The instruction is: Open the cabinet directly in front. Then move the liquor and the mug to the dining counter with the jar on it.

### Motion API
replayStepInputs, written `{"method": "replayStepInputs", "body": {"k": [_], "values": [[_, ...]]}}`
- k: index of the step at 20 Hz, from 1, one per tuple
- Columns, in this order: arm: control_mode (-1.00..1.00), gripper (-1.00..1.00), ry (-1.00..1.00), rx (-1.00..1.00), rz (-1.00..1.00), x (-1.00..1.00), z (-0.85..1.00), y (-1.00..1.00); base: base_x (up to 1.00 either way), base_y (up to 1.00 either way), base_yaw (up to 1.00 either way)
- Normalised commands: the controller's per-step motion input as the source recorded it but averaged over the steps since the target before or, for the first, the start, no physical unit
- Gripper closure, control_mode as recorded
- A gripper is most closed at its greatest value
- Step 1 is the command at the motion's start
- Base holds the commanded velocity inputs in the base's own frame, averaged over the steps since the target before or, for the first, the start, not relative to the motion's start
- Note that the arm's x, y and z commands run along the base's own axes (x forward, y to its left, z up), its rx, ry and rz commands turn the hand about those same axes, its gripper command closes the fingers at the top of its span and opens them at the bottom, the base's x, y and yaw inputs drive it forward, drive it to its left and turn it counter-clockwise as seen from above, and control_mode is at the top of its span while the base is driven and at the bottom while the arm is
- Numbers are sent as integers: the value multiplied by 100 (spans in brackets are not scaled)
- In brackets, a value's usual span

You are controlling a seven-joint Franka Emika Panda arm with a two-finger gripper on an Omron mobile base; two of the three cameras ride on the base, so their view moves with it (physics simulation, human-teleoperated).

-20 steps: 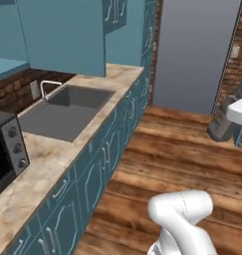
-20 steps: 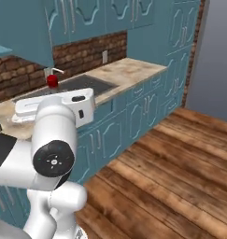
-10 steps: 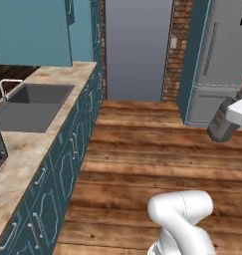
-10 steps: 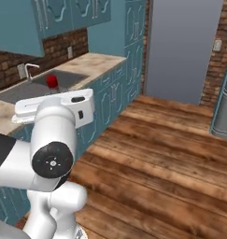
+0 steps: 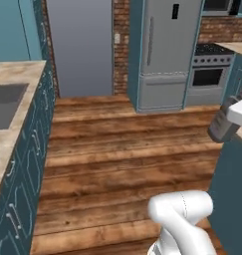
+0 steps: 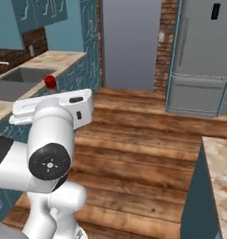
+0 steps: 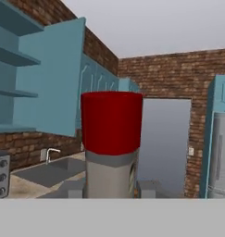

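My gripper [image 7: 111, 187] is shut on the liquor [image 7: 111, 139], a grey bottle with a red cap that stands upright between the fingers [image 7: 72, 189] in the hand view. The left base view shows the bottle's grey body [image 5: 221, 124] under the white hand at the right edge. Its red cap [image 6: 50, 81] peeks out behind the arm in the right base view. The cabinet [image 7: 49, 76] stands open, its teal door swung out and bare shelves to its left. A corner of the marbled dining counter [image 6: 220, 168] lies at the lower right. The mug and the jar are out of view.
A steel fridge [image 5: 165, 55] and an oven [image 5: 209, 74] stand across the wooden floor [image 5: 127, 159], beside a grey doorway [image 5: 80, 47]. The sink counter [image 5: 13, 114] with teal base cabinets runs along the left.
The whole picture has swung as the base turns right: the sink counter slid left, while the fridge, oven and dining counter came in. The bottle stays in the gripper.
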Motion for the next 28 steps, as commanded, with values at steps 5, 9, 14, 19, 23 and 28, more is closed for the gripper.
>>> {"method": "replayStepInputs", "body": {"k": [5,9,14,19,23,28], "values": [[100,100,0,0,0,0,0,0,0,-30,-50],[100,100,0,0,0,0,0,0,0,-24,-51],[100,100,0,0,0,0,0,0,0,-23,-47],[100,100,0,0,0,0,0,0,4,-21,-48],[100,100,0,0,0,0,0,0,20,-12,-51],[100,100,0,0,0,0,0,0,36,-1,-52]]}}
